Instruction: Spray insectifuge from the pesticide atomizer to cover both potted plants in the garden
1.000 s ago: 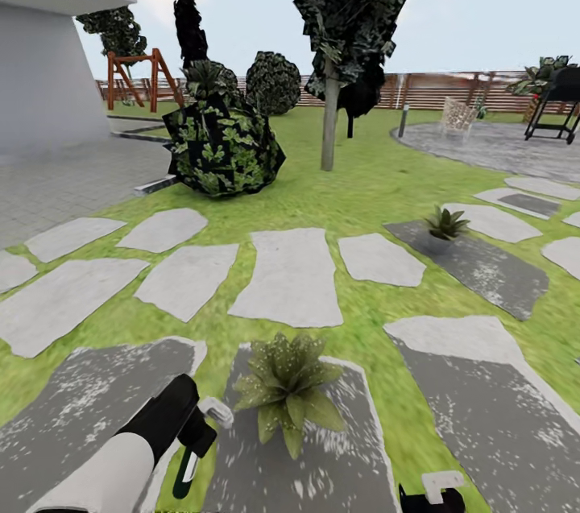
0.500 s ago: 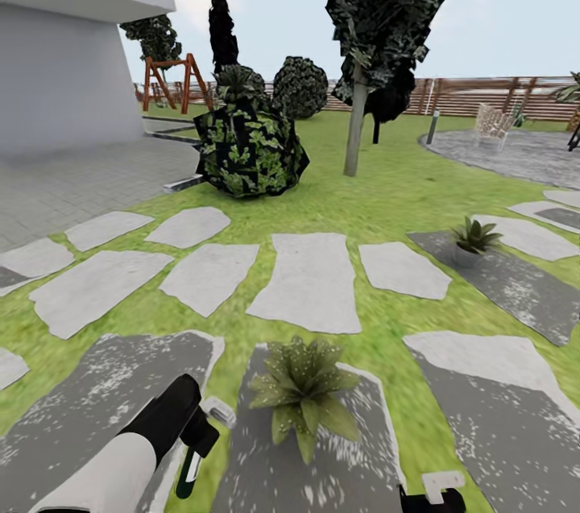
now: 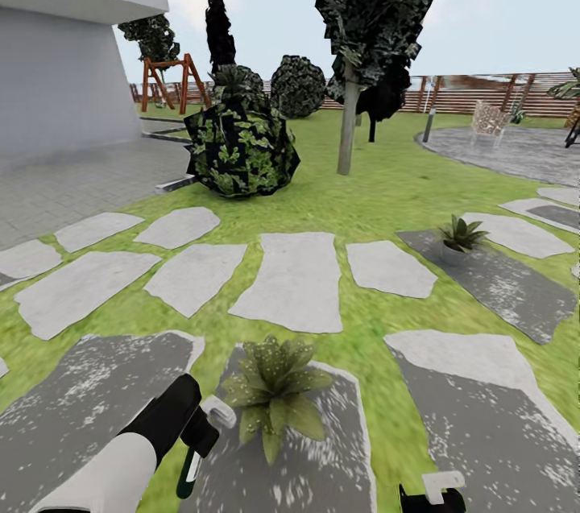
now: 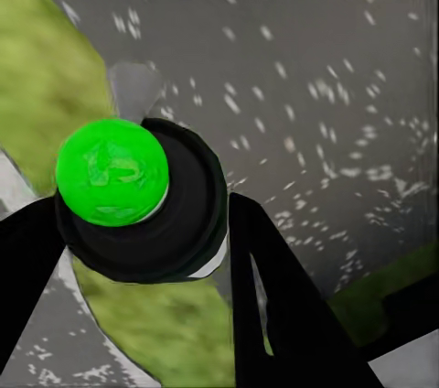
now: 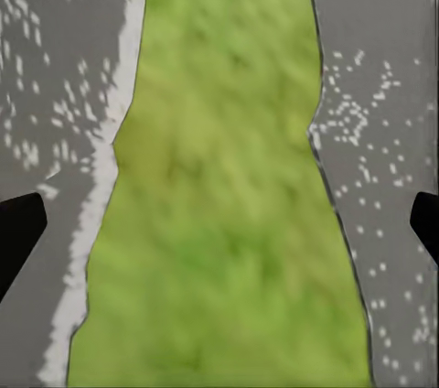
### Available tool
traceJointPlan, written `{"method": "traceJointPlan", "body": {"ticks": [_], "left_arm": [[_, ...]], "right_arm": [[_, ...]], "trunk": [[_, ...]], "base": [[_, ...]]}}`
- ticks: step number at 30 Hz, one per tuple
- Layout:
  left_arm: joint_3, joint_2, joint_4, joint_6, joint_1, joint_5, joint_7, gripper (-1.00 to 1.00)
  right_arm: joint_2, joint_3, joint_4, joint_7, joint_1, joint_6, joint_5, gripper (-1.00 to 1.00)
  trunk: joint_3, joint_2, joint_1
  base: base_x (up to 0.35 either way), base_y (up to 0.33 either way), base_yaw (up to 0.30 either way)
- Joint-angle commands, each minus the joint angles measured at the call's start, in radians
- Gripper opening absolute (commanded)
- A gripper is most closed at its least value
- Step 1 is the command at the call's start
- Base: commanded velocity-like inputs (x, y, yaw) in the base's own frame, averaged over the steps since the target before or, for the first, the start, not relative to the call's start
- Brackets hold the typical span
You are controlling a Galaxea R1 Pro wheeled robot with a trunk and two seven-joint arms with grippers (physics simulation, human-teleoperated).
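The pesticide atomizer (image 4: 137, 200) is a small dark bottle whose top shows bright green in the left wrist view. My left gripper (image 4: 137, 251) is shut on it. In the head view the atomizer (image 3: 190, 471) hangs below my left gripper (image 3: 200, 434) over a dark grey slab (image 3: 89, 400). One potted plant (image 3: 272, 396), a low olive-green rosette, stands just right of that gripper. The second potted plant (image 3: 461, 235) sits farther off at the right on another dark slab. My right gripper (image 5: 219, 223) is open above a grass strip, its housing at the head view's bottom edge (image 3: 432, 494).
Pale stepping slabs (image 3: 290, 283) cross the lawn ahead. A big dark bush (image 3: 240, 146) and a tree trunk (image 3: 346, 130) stand beyond them. A grey house wall (image 3: 64, 78) is at the left, a slat fence (image 3: 483, 94) and paved circle (image 3: 507, 151) at the right.
The whole head view swung left and then partly back right, so the camera moved. Both arms keep their places in the picture, and the atomizer stays in the left gripper.
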Motion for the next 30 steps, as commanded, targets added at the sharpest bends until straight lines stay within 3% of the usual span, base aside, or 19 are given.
{"method": "traceJointPlan", "body": {"ticks": [1, 16, 30], "left_arm": [[-0.001, 0.000, -0.002, 0.003, 0.000, -0.010, -0.010, -1.00], [-0.001, -0.001, -0.002, 0.003, 0.000, -0.009, -0.007, -1.00], [-0.001, -0.001, -0.002, 0.003, 0.000, -0.009, -0.007, -1.00]], "right_arm": [[0.001, -0.007, 0.001, -0.001, -0.001, -0.003, 0.010, 1.00], [0.003, -0.007, 0.001, -0.001, -0.001, -0.003, 0.011, 1.00], [-0.002, -0.007, 0.001, 0.000, -0.001, -0.002, 0.011, 1.00]], "trunk": [[-0.001, 0.000, 0.000], [-0.001, 0.000, 0.000], [-0.001, 0.000, 0.000]], "base": [[0.000, -0.274, 0.032], [-0.089, -0.267, 0.244], [0.000, -0.273, 0.013]]}}
